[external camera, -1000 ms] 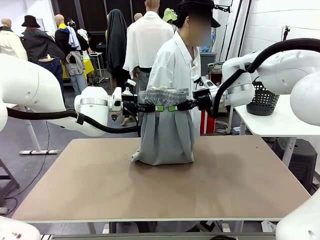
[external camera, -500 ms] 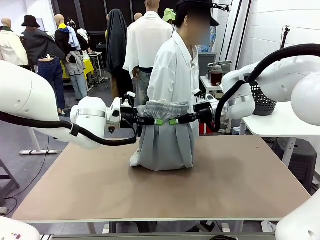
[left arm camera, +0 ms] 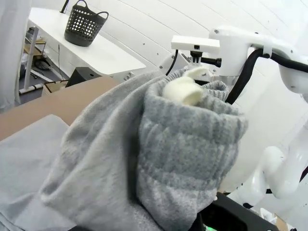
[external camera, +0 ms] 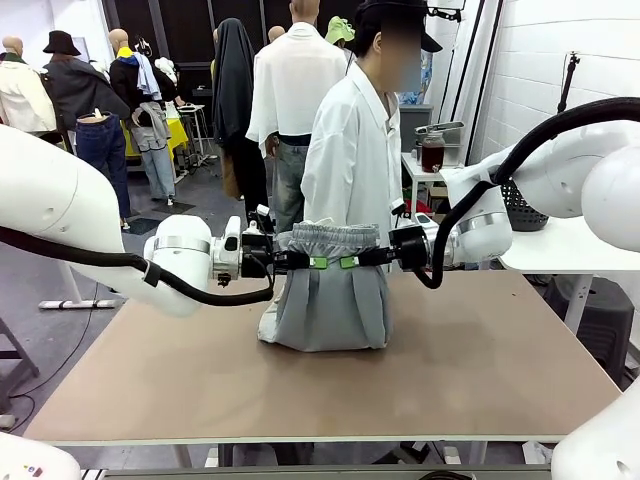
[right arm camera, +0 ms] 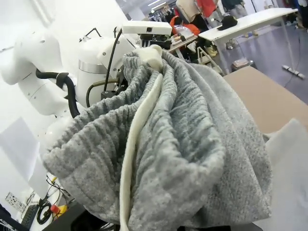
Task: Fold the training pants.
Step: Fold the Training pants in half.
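**Pants held up, fold not yet laid**

Brown table [external camera: 480, 370] carries only the lower ends of the training pants [external camera: 328, 300], bunched on it. Left gripper [external camera: 318, 262] and right gripper [external camera: 347, 262] each pinch the waistband, holding it raised. No flat fold seems made yet; laying down and folding remain.

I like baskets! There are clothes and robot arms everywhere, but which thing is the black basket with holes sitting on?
The black mesh basket sits on the white side table at the right, not on the brown table where the training pants hang.
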Controlling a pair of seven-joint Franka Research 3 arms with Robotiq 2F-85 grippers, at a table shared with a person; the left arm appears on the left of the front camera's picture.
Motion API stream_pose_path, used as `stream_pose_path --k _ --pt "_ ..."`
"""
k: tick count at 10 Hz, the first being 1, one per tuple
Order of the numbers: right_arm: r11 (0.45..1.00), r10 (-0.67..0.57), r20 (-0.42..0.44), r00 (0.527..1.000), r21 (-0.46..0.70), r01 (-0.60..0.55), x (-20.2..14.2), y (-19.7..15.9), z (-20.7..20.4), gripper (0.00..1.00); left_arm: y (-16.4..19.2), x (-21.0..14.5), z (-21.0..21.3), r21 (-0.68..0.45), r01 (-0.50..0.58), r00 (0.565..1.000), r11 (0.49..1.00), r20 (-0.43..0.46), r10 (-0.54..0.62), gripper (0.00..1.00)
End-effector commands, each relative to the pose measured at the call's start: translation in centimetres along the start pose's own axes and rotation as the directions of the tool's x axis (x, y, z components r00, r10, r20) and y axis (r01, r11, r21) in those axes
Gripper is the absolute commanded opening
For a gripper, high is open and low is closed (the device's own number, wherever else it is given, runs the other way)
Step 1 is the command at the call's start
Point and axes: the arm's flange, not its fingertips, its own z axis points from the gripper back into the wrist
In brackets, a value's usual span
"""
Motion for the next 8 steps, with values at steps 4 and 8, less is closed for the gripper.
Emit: stream_pose_path --k 4,8 --pt "0.988 -0.149 0.095 0.984 -0.018 0.151 1.0 -4.9 1.8 0.00 7.2 0.8 1.0 0.068 -0.108 0.993 0.992 0.060 0.104 0.00" --pt "0.987 -0.158 0.050 0.986 -0.015 0.159 -0.4 -5.8 0.1 0.00 6.2 0.7 1.5 0.102 -0.072 0.996 0.992 0.054 0.067 0.00"
